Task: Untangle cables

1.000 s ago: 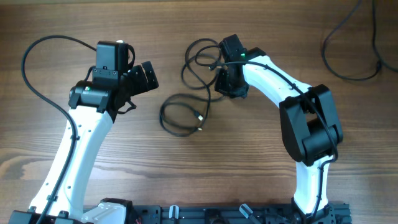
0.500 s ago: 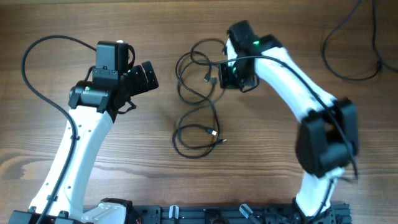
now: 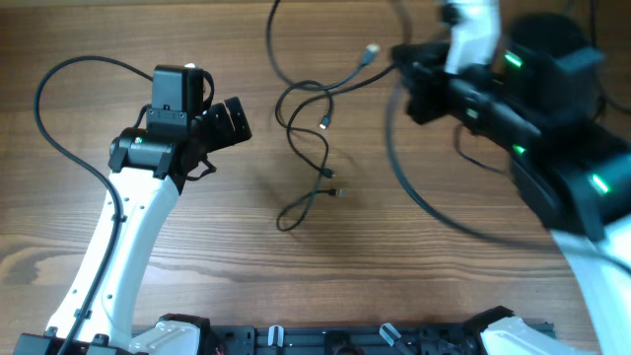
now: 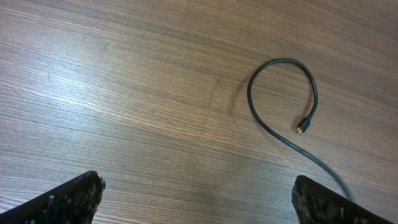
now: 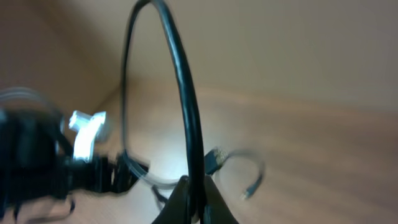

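Near edge of the table [image 3: 237, 286]: the tail loop of the cables [image 3: 306, 148] lies flat on the wood, with a small connector beside it.

The left gripper [image 4: 196, 202] is released, fingertips wide apart with nothing between them. Its wrist view shows one cable loop with a connector end, farther out and to the right, well apart from it.

Mid-table: a loose tangle lies right of the left gripper, not touching it.

Far side: strands run toward the right arm [image 3: 513, 99], which is blurred. The right gripper [image 5: 194, 200] is clenched on one cable strand that arches up out of its fingertips. A pale plug [image 3: 370, 49] sits near the far edge, just left of that arm.
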Tool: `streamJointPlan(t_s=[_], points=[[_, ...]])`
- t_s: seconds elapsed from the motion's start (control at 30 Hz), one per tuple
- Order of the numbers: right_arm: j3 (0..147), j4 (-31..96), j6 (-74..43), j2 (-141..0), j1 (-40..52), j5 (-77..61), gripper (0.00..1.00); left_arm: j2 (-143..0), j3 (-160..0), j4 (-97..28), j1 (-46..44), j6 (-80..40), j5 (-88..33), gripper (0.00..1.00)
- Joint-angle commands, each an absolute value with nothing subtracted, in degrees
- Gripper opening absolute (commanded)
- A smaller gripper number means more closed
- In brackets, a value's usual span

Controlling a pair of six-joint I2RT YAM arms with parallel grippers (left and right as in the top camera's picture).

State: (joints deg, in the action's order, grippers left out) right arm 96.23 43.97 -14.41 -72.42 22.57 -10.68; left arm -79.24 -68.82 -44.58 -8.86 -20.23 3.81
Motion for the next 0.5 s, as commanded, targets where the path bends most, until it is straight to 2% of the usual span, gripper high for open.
streamJointPlan(t_s=[0.0, 0.17, 0.3, 0.47], points=[[97.19, 43.35, -17.15, -67.31, 22.52, 4.71, 0.04, -79.72, -69.38, -44.38, -8.62, -19.94, 4.58, 1.00], [96.92, 47.46, -22.24, -67.83, 22.52, 2.87, 0.04, -79.72, -69.38, -44.38, -8.62, -19.94, 4.58, 1.00], [95.72, 49.19, -27.70, -74.06, 22.52, -0.12, 0.04, -79.72, -69.38, -44.38, -8.62, -19.94, 4.58, 1.00], [95.70, 44.64, -28.75, -82.15, 22.50, -5.76, 0.04, -79.72, -69.38, -44.58, -8.60, -19.92, 4.58, 1.00]])
